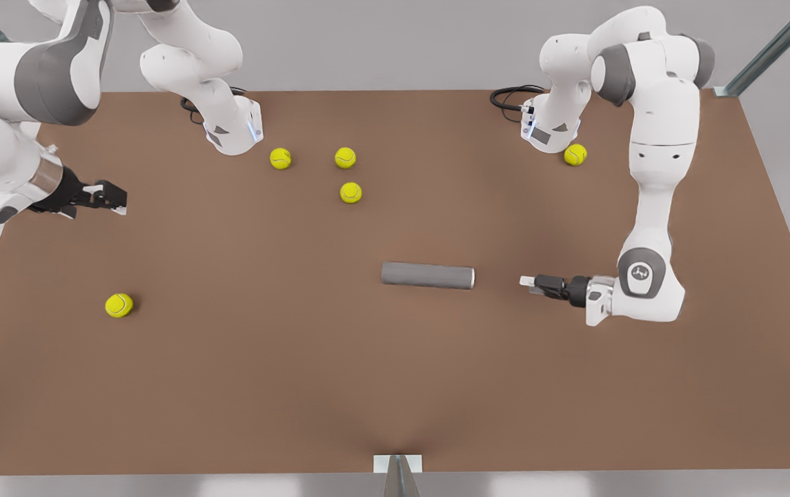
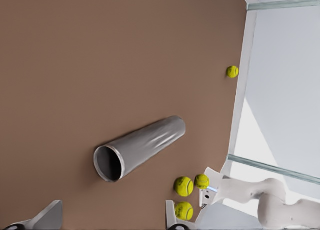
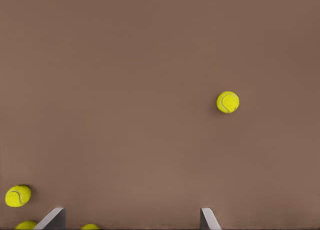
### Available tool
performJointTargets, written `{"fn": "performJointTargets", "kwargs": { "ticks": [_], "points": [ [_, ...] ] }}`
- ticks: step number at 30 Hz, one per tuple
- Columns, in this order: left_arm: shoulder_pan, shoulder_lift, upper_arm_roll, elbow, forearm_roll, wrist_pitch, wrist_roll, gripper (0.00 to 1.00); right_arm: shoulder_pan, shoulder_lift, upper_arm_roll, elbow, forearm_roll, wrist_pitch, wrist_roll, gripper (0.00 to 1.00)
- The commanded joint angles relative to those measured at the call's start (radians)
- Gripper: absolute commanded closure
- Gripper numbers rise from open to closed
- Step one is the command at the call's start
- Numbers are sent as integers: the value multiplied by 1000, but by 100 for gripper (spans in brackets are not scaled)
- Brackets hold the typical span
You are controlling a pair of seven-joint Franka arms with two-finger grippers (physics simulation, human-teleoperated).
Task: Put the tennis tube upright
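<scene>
Your tennis tube lies flat on its side near the middle of the brown table. In the left wrist view its open, lighter-rimmed mouth faces the camera, and the part of the bore you can see holds nothing. Your left gripper hovers low just off that open end, on the front view's right, fingers spread wide and holding nothing. Your right gripper waits well apart at the front view's left, likewise open and empty. Five tennis balls lie loose on the table, all outside the tube.
</scene>
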Motion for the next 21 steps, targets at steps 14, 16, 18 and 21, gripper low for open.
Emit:
{"fn": "performJointTargets", "kwargs": {
  "ticks": [14,16,18,21],
  "points": [
    [-103,-38,0,-253,-229,188,568,0,37,65,1,5,23,-89,243,0],
    [-149,-28,0,-251,-267,221,568,0,34,66,2,4,23,-86,242,0],
    [-171,-8,0,-247,-301,234,568,0,37,86,2,7,25,-74,240,0],
    [-172,0,0,-247,-316,236,568,2,37,164,11,42,-3,-11,225,0]
  ]
}}
